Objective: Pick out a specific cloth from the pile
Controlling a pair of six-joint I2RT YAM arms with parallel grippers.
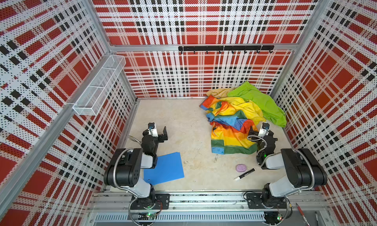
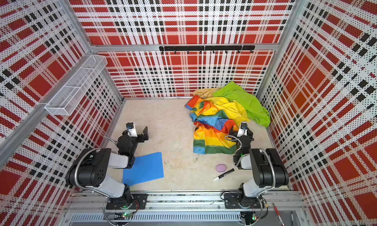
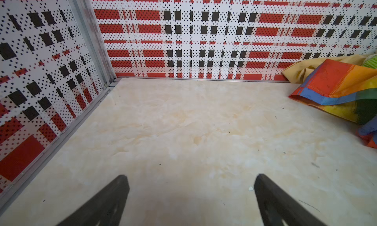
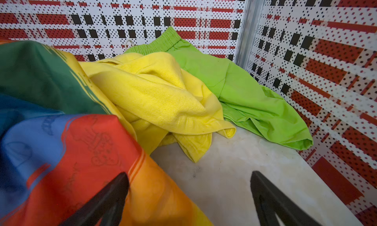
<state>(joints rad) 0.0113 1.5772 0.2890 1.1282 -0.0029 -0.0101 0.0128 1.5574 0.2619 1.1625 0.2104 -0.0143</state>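
On the left, the blue folder (image 1: pixel 165 167) is lying by the near left edge of the bench (image 1: pixel 179 121). Just beyond it the left gripper (image 3: pixel 190 177) is hanging low over bare surface, jaws standing wide apart and gripping nothing. Moving right, the pile (image 1: pixel 240 116) is filling the far right corner of the bench. The rainbow-striped cloth (image 1: pixel 230 137) is sprawling toward the near side, with a yellow cloth (image 4: pixel 159 96) bunching behind it. A tan cloth (image 1: pixel 219 93) is peeking out at the far edge, and the lime green cloth (image 1: pixel 263 102) is draping along the right edge. The black cloth is not showing in any view. It is most likely lying buried under these layers, though where, and which way its long axis is running, cannot be told. At the pile's near right side the right gripper (image 4: pixel 189 174) is sitting with jaws spread fully and nothing between them, one finger over a rainbow fold and the other over bare bench. The heap is lying straight ahead of those jaws toward the far corner, and well apart from the left gripper. So the right arm is looking like the nearer one, and the coming move is probably calling for peeling back the rainbow layer to uncover what is beneath.
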